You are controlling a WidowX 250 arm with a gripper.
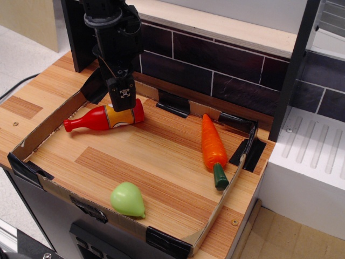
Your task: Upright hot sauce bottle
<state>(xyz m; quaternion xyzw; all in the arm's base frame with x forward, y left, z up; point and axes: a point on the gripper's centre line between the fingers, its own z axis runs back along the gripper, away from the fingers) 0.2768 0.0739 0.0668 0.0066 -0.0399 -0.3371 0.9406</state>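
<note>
— Wooden desk (pixel 161 156), cardboard rim. Where's the hot sauce bottle (pixel 102 118)?
— Lying on its side, well left of the carrot (pixel 212 145) — the gripper (pixel 122 100) sits right over its label; whether it's clamped, I can't tell.

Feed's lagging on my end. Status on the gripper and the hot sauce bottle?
Gripper down at hot sauce bottle, label end; grasp state unclear. Bottle lying on its side, cap pointing left. Carrot and green fruit well apart, nothing blocking.
</note>
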